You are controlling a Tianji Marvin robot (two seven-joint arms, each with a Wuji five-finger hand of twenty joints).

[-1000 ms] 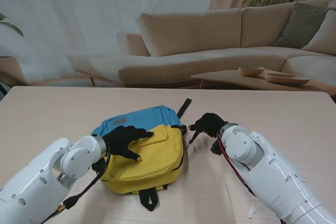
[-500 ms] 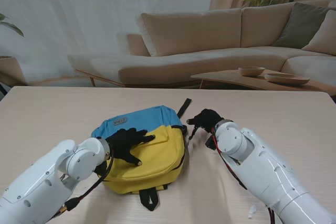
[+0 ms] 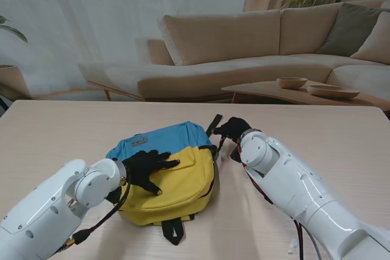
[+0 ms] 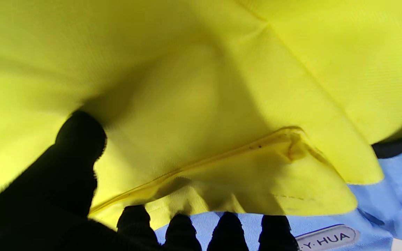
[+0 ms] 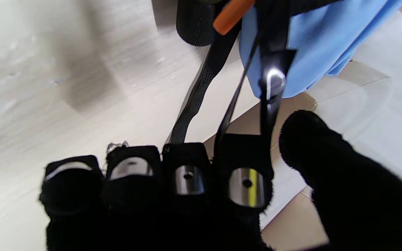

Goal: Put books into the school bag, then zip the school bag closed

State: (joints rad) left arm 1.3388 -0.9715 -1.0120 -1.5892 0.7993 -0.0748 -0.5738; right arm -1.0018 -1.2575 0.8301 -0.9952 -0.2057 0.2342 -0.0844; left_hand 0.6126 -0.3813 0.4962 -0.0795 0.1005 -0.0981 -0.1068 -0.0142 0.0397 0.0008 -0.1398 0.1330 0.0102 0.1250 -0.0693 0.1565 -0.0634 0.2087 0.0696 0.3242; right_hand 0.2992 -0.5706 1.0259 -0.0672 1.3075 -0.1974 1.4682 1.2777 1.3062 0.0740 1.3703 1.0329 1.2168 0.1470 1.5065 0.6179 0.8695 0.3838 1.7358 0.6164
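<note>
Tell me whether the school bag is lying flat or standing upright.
Lying flat: the school bag rests on the table, yellow front up, left hand on it.

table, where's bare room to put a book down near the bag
Bare table lies left of the school bag, and more to the far right past the right hand. It is crowded at the bag's right edge, and the left hand covers its front.

Support surface: one pale wood-grain table [image 3: 73, 126], spanning the full width of the stand view. One blue and yellow school bag [image 3: 164, 175] lies flat on it, near the centre. A black strap [image 3: 213, 125] trails from the bag's far right corner onto the tabletop; another black strap loop [image 3: 172, 231] rests at its near edge.
</note>
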